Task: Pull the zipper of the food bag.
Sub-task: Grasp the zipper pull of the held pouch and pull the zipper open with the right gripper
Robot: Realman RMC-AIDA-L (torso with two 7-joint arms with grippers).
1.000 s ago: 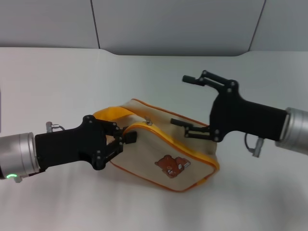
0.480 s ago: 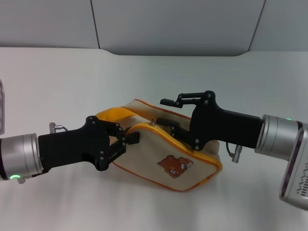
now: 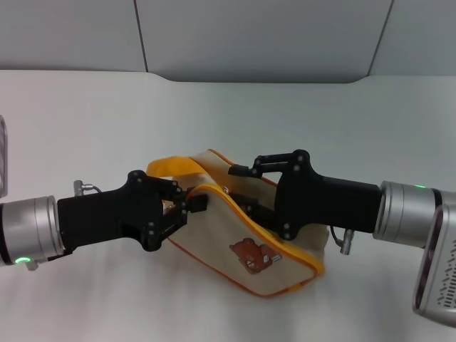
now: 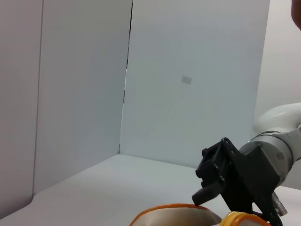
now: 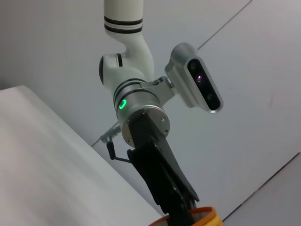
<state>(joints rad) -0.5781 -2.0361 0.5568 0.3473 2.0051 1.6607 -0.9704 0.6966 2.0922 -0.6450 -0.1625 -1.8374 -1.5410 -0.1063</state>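
Note:
The food bag (image 3: 267,246) is a beige pouch with orange piping and a brown bear picture (image 3: 249,254), lying on the white table. Its orange loop handle (image 3: 174,165) arches over the left end. My left gripper (image 3: 187,206) is shut on the bag's left end at the orange edge. The zipper (image 3: 212,187) runs along the top edge, and its small silver pull tab (image 3: 226,190) shows by the right fingers. My right gripper (image 3: 236,187) is open, both fingers on the far side of the zip line by the tab. The left wrist view shows the right gripper (image 4: 210,187) over the bag's rim (image 4: 169,209).
The white table (image 3: 92,114) stretches around the bag, with grey wall panels behind. A pale object (image 3: 3,157) shows at the far left edge. The right wrist view shows my left arm and its black gripper (image 5: 181,207) above an orange bit of the bag (image 5: 203,216).
My right gripper has come down and moved left along the bag's top to the pull tab, its fingers narrowing. The bag has shifted slightly. The left gripper keeps its hold.

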